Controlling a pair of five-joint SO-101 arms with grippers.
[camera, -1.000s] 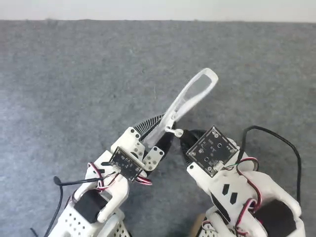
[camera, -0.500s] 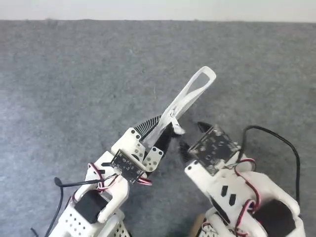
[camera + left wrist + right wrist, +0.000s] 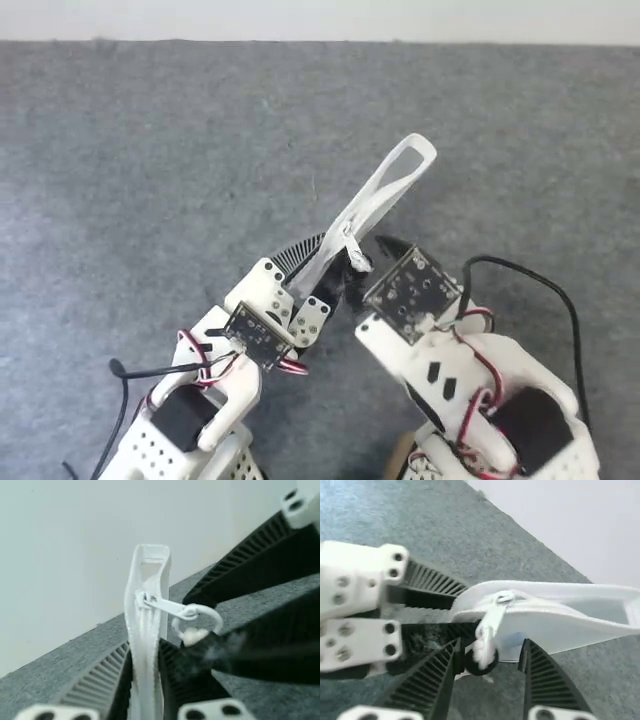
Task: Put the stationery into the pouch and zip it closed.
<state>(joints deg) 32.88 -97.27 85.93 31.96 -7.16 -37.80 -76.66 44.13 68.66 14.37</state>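
We see the left jaws clamped on the white translucent zip pouch [image 3: 385,190], held edge-up over the grey felt table's [image 3: 150,150] middle. The right jaws stand open around its ringed pull tab [image 3: 487,625]. We judge zipping unfinished and cannot tell the contents.

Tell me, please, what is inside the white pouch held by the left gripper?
The pouch gapes at its far end; through that gap only the grey table is seen. Its white walls hide the rest.

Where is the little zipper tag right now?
In the high view the zipper tag hangs off the pouch, just past the left claw that grips it, between the open fingers of the right claw.
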